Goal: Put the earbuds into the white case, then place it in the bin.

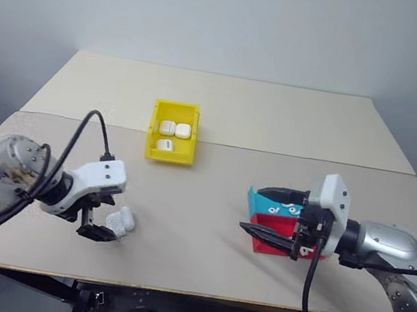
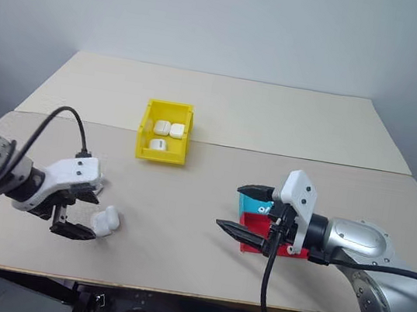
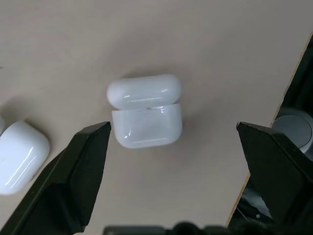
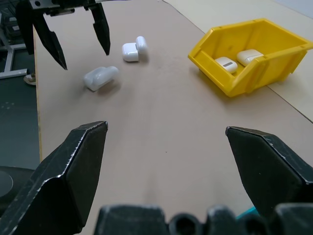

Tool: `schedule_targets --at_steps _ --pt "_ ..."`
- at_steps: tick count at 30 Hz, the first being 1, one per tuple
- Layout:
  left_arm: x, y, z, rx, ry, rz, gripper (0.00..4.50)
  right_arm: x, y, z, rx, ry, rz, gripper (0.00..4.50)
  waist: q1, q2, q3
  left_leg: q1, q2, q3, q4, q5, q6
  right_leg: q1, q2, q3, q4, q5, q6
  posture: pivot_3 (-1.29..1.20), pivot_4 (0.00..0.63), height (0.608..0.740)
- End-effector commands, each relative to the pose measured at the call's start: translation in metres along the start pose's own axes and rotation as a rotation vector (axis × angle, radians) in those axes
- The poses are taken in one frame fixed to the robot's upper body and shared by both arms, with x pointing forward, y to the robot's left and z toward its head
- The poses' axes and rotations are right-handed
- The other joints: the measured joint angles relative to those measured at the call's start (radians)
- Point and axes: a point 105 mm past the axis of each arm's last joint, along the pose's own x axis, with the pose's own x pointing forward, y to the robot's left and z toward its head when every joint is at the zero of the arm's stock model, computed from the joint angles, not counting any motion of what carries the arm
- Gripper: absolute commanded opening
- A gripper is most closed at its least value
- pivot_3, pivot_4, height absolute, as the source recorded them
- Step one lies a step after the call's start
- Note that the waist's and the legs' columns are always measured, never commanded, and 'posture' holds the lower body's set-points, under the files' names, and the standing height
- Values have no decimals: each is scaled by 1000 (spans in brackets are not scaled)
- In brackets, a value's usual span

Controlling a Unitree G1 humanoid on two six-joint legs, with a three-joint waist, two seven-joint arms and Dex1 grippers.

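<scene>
Silver metal arms, white wrist housings, black cables looping off them — left gripper point(image 1: 102, 222) and right gripper point(image 1: 264, 211) each with two pointed black fingers

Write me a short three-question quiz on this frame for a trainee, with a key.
1. True or false: the left gripper is shut on a white case.
2. How many white cases lie in the yellow bin? A) one B) three C) five
3. Which trays stand by the right gripper?

Key
1. False: its black fingers stand open, and the open-lidded case lies on the table between them, untouched. A second case lies beside it.
2. B
3. The teal tray and the red tray.
</scene>
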Motion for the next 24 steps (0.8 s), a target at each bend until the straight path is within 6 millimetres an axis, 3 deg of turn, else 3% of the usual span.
schedule_targets --at_steps 1,8,23,24 --pt "8 10 -8 -23 78 52 4487 -2 1 12 -59 -32 -7 4500 2 0 0 0 0 0 0 0 0 0 0 0 0 0 0 0 150 740" --pt "28 14 -6 -29 107 64 4487 -1 2 13 -56 -38 -11 4500 4 0 0 -1 0 -1 1 0 0 0 0 0 0 0 0 0 150 740" --pt "40 22 -3 25 113 113 4487 -2 8 12 -42 -44 -18 4500 4 0 0 -1 0 -1 2 0 0 1 0 -1 0 0 0 0 150 740" --pt "41 23 -4 34 111 114 4309 -2 8 12 -42 -44 -19 4500 4 0 0 -1 0 -1 2 0 0 1 0 -1 0 0 0 0 150 740"
